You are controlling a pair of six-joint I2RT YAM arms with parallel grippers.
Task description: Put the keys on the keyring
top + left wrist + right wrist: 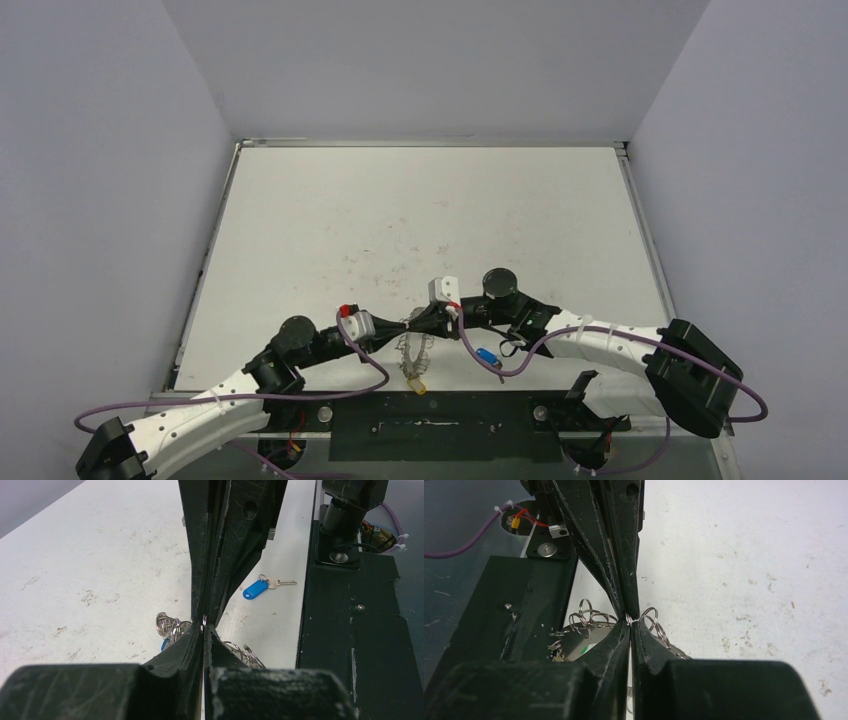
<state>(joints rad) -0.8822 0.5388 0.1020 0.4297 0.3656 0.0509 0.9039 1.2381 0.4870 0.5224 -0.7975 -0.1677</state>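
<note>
White arms (600, 345), black joints (295, 340), looping purple cables (524, 368).

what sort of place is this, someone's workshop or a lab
Probably a robot lab test cell: a white table boxed in by plain grey panels, two robot arms bolted at its near edge, plus a keyring and a blue-tagged key.

- My left arm (215, 395) reaches in low from the near left, elbow bent, wrist pointing right.
- My right arm (600, 345) stretches in from the near right, wrist pointing left.
- The left gripper (204, 630) has its jaws pressed flat together.
- The right gripper (630, 624) has its jaws drawn in, with only a sliver between them.
- Both grippers meet tip to tip, midway between the bases.
</note>
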